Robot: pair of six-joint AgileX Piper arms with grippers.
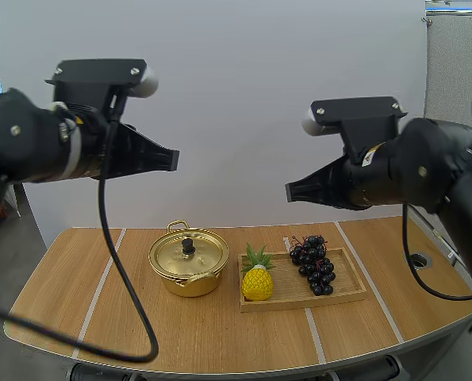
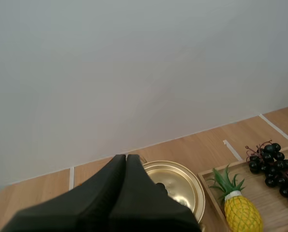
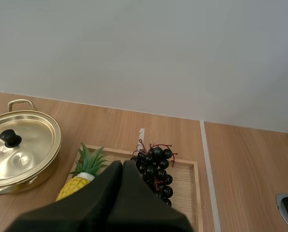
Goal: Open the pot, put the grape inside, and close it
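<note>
Hanging high over the table [image 1: 61, 294], both arms sit well clear of everything on it. My left gripper [image 2: 126, 157] has its fingers pressed together into one dark wedge with nothing between them; my right gripper [image 3: 122, 163] is closed on nothing in the same way.

The gold pot [image 1: 189, 284] stands on the bare wood with its lid [image 1: 168, 255] on and the black knob [image 1: 188, 247] upright at the lid's centre. At 3 o'clock from the pot, just beside it, lies a wooden tray [image 1: 347, 278]. It carries a toy pineapple [image 1: 257, 283], and the bunch of grapes [image 1: 315, 266] sits at 3 o'clock from that.

In the high view the knob lies at roughly 6 o'clock from the left gripper, well below it, so the left arm is the nearer one for the lid. The grapes lie at about 6 o'clock from the right gripper, which makes that arm the nearer one for them. The bunch's long axis runs 12 to 6 across the tray, stem end toward 12.

I judge the lid must come off first, which calls for the left fingers to spread and drop onto the knob. No brand, label or writing can be read.
</note>
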